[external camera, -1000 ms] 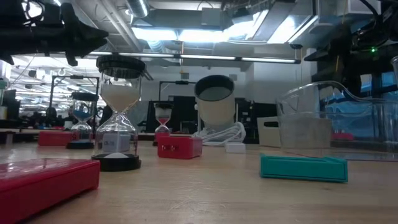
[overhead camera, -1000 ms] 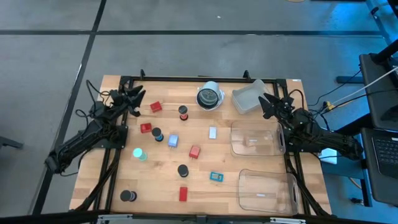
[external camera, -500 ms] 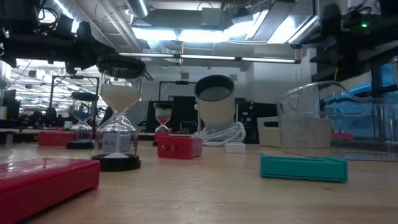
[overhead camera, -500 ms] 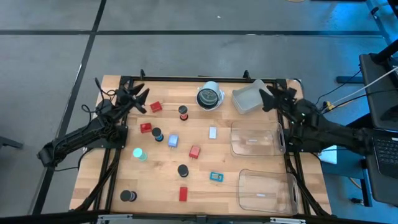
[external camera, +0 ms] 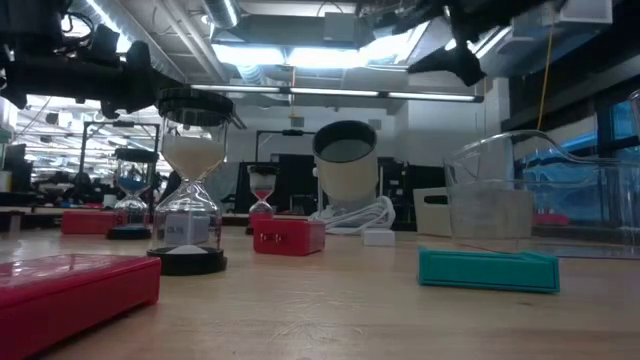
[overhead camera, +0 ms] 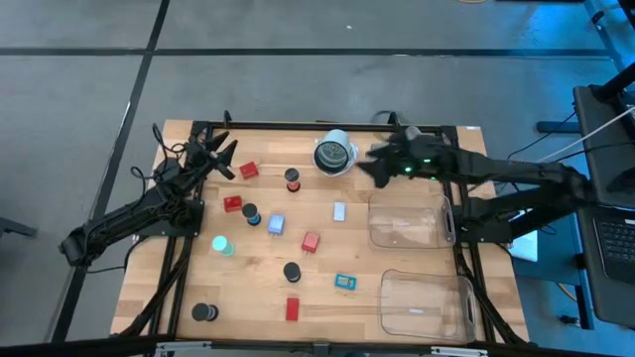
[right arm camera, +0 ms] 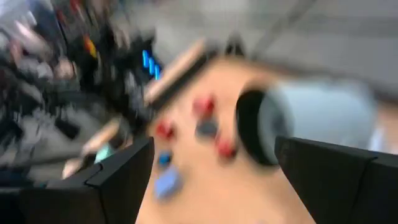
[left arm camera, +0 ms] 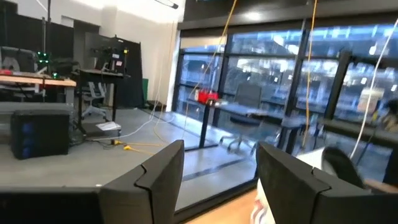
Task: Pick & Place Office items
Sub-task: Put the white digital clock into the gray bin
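The office items lie spread over the wooden table. There are red blocks (overhead camera: 248, 170) (overhead camera: 232, 203) (overhead camera: 311, 241) (overhead camera: 292, 308) and black-capped sand timers (overhead camera: 292, 178) (overhead camera: 250, 213) (overhead camera: 292, 271) (overhead camera: 204, 312). With them are a pale blue rectangle (overhead camera: 276, 224), a white one (overhead camera: 339, 210), a teal round piece (overhead camera: 222, 244) and a teal block (overhead camera: 345, 282). My left gripper (overhead camera: 224, 149) hovers open above the far left corner. My right gripper (overhead camera: 365, 161) hangs open in the air beside the round white-and-dark thing (overhead camera: 335, 154). Its wrist view is blurred.
Two clear bins (overhead camera: 407, 220) (overhead camera: 427, 302) sit on the right side of the table. A third, at the far right, is mostly hidden under my right arm. A black frame (overhead camera: 298, 126) runs along the table's edges. In the low view a red block stands nearest.
My right arm has swung quickly from above the far right corner toward the table's left, along the far edge, and now covers the tilted bin next to the round white-and-dark thing. My left arm shifted slightly at first, then stayed still. No item has moved.
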Available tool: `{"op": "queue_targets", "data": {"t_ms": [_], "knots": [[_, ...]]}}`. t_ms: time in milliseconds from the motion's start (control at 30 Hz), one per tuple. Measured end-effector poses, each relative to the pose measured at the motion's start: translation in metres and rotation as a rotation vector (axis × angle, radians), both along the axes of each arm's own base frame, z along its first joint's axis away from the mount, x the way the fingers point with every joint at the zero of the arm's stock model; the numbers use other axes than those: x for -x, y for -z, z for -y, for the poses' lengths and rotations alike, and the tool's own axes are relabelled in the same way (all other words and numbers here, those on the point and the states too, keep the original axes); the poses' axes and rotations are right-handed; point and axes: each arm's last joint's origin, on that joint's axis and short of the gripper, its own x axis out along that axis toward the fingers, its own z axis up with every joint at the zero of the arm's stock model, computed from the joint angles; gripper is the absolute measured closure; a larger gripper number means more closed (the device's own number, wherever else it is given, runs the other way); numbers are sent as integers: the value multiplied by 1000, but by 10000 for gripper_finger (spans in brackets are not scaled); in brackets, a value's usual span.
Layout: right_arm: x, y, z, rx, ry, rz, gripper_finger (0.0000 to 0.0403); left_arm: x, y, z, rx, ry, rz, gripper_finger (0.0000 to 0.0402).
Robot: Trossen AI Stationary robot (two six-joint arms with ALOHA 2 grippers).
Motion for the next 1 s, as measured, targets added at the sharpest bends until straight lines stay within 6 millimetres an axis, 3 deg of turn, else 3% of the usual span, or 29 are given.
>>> {"op": "queue_targets", "data": {"t_ms": [167, 300, 433, 667, 1000], "knots": [[-34, -7, -12, -310, 10, -179, 67, 0, 9, -1, 54, -27, -78, 205], [-63, -5, -16, -517, 21, -210, 67, -1, 16, -2, 143, -28, -88, 205], [-90, 7, -16, -647, 4, -265, 67, -1, 22, -1, 245, 9, -58, 205], [-121, 48, -12, -620, 9, -393, 67, -5, 26, 3, 323, 190, -61, 205], [-142, 104, -6, -500, 4, -567, 67, -8, 24, 7, 345, 378, -38, 205]]}}
